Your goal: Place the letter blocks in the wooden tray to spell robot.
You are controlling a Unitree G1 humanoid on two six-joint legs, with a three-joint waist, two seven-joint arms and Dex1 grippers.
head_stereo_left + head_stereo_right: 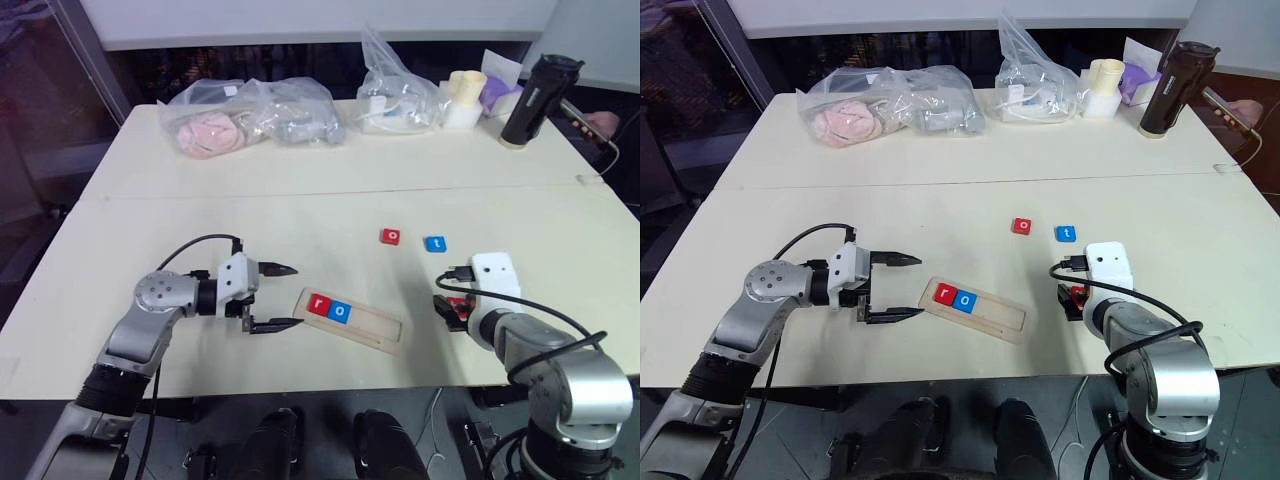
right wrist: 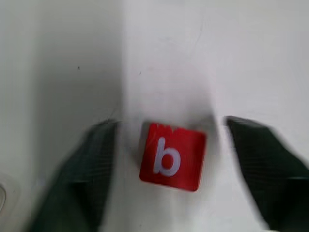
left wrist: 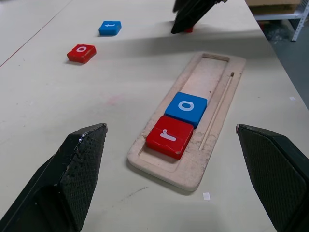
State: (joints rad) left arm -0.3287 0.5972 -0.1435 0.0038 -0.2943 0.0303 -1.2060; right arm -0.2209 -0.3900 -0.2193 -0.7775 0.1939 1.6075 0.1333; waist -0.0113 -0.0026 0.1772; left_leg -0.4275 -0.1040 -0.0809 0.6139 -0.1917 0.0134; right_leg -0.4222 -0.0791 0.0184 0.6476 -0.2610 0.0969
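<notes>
Below, flat square red b block [image 2: 172,157] between the parted right gripper [image 2: 169,169] fingers; left gripper [image 1: 280,297] agape.

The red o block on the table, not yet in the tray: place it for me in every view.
Left eye: red o block right of centre, beside the blue t block.
Right eye, same pairing.
Left wrist, next to the t.
Right wrist: not in it.
Shared landmark: wooden tray.

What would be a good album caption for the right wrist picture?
Open right gripper poised over the red b block, which lies on the table between its two black fingers.
</notes>
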